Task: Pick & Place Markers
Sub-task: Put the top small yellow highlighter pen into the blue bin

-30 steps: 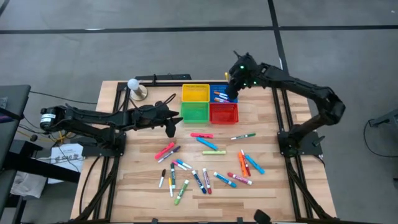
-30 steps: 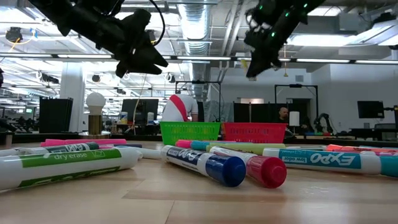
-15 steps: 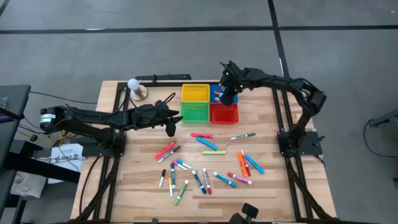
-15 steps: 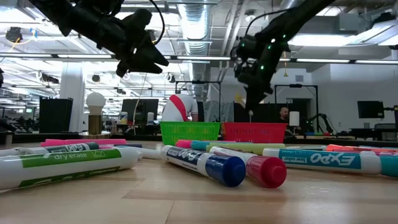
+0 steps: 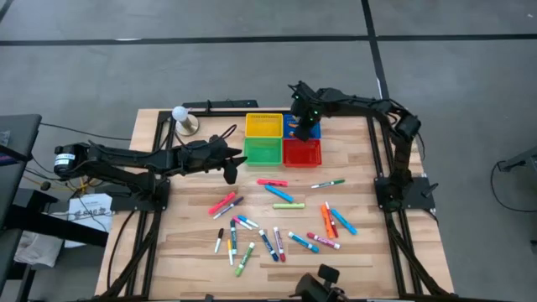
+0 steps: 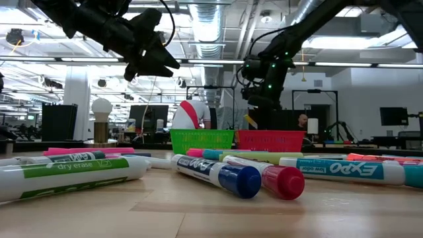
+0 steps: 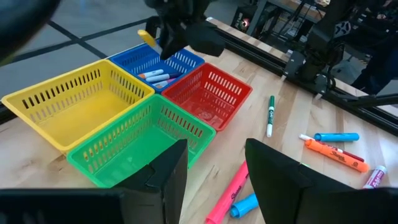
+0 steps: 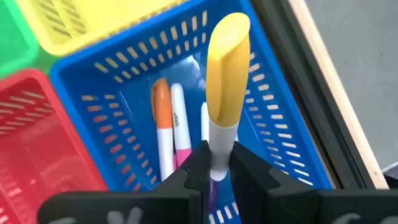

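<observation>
Four slatted mesh baskets sit in a square: yellow basket (image 5: 263, 125), green basket (image 5: 263, 151), red basket (image 5: 302, 152), blue basket (image 8: 186, 93). The yellow-capped marker (image 8: 225, 87) has a white barrel. Scattered markers (image 5: 277, 220) show pink, orange, blue, green and purple on the pale wood-grain worktop (image 5: 386, 243).

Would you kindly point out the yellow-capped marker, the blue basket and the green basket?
Yellow-capped marker (image 8: 227, 68), right wrist view, on its cap.
Blue basket (image 8: 118, 65), right wrist view, on its wall.
Green basket (image 7: 112, 152), left wrist view, on its front wall.
</observation>
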Controlling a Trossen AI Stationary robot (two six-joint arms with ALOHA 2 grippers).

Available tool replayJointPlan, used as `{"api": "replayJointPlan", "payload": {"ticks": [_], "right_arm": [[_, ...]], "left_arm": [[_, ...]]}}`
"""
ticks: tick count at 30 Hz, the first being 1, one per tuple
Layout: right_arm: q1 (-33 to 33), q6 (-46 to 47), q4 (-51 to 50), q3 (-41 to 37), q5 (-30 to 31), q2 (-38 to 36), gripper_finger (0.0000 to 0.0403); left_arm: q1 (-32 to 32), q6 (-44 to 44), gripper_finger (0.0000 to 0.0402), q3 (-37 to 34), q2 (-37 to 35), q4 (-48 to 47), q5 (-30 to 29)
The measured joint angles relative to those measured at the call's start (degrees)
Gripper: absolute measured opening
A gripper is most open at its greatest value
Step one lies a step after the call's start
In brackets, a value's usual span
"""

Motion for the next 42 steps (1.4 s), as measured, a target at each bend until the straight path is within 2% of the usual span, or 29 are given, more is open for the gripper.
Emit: {"api": "replayJointPlan", "payload": {"ticks": [10, 19, 33, 42], "right_arm": [[-0.1, -5.5, -5.2, 5.1, 2.5, 4.8, 0.0042], [-0.7, -10.0, -6.8, 5.1, 3.6, 4.8, 0.0042], [0.8, -11.4, -7.0, 5.1, 3.0, 4.8, 0.0043], [0.8, -11.7, -5.4, 2.1, 2.1, 4.8, 0.0043]], "left_arm": [[0.0, 0.0, 0.0161, 0.0, 0.0, 0.3, 0.0], [0.0, 0.0, 0.0161, 0.0, 0.0, 0.4, 0.0], [0.0, 0.0, 0.0161, 0.0, 0.0, 1.3, 0.0], [0.0, 0.0, 0.0161, 0.0, 0.0, 2.0, 0.0]]}}
